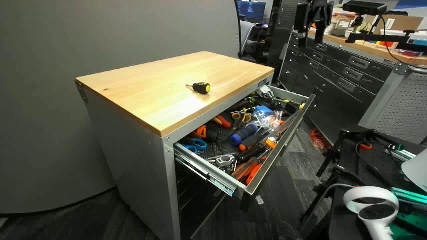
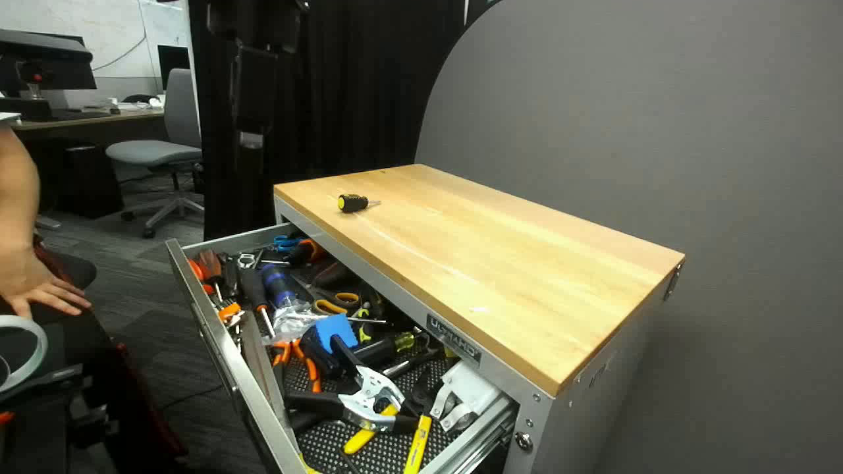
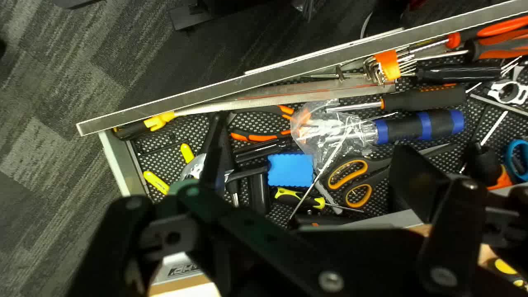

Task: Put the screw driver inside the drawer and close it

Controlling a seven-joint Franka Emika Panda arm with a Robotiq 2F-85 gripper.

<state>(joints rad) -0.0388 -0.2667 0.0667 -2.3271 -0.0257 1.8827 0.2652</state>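
Zero of two steps done, looks like: drawer open, screw driver lying on tabletop, nearer its drawer-side edge. Tool up high, jaws apart, nothing held. Remaining: grasp, drop in, shut drawer.

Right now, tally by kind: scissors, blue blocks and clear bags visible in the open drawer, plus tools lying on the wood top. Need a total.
Amber-ringed scissors plus blue-ringed scissors: 2
Blue block: 1
Clear plastic bag: 1
Screwdriver on the wood top: 1
Total visible: 5
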